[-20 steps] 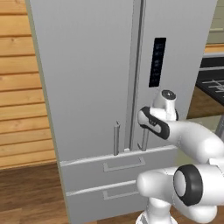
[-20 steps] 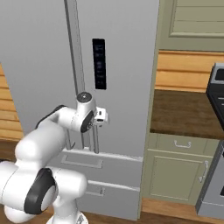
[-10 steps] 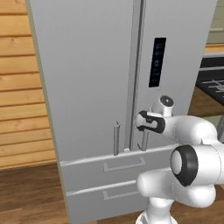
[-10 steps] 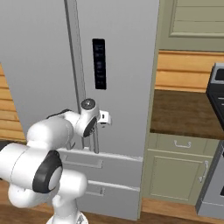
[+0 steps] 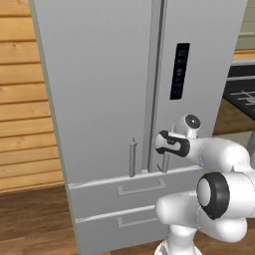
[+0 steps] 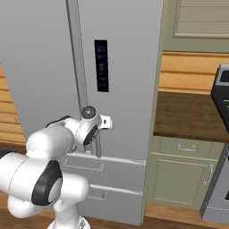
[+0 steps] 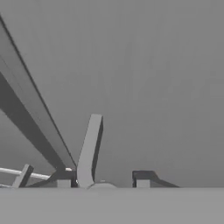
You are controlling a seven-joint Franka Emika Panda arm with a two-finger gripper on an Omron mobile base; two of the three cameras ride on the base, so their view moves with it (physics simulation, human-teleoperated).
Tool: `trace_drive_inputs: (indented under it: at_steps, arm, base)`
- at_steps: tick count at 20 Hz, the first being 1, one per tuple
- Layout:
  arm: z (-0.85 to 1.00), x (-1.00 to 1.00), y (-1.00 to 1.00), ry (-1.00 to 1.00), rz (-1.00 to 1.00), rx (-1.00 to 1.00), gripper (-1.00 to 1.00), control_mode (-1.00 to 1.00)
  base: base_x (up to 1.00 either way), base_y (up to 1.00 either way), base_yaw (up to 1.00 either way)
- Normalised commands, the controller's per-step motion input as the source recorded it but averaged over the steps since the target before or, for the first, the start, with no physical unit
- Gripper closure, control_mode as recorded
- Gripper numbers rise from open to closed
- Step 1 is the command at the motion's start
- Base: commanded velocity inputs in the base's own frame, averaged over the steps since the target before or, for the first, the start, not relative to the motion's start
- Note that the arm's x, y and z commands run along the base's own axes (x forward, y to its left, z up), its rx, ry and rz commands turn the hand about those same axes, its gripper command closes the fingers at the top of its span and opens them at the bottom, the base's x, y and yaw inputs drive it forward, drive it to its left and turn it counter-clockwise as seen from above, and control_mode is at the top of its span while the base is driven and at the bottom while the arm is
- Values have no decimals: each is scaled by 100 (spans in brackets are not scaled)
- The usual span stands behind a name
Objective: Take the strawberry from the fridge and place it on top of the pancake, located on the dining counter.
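Note:
The fridge (image 5: 99, 74) (image 6: 129, 67) stands shut in front of me, both doors closed. My gripper (image 5: 163, 144) (image 6: 103, 121) (image 7: 103, 183) is at the upper end of the right door's vertical bar handle (image 5: 164, 163) (image 6: 97, 146). In the hand view that handle (image 7: 89, 146) rises between my two dark tips, close to the left one, and the jaws have drawn in around it. The strawberry is hidden behind the closed doors. The pancake and the dining counter are out of view.
The left door's handle (image 5: 132, 157) stands just left of the gripper, with two drawers (image 5: 124, 191) below. A wooden plank wall (image 5: 20, 99) is to the left. To the right are a brown countertop (image 6: 188, 116) over pale green cabinets (image 6: 179, 174), and a dark stove (image 6: 221, 112).
The hand has dropped a little and settled at the right door handle, and the jaws have closed in on it from wide open. The fridge doors have not moved.

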Motion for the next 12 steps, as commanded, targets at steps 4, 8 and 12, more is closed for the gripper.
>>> trace_drive_inputs:
  at_steps: [4, 8, 12]
  arm:
    - [-4, -55, -65, -15, 0, 2, 100, -100]
    - [-6, -76, -100, -17, 2, 1, 100, -100]
    - [0, -68, -100, -5, 2, 0, 100, -100]
  base:
    - [0, 0, 0]
    - [0, 0, 0]
    - [0, 0, 0]
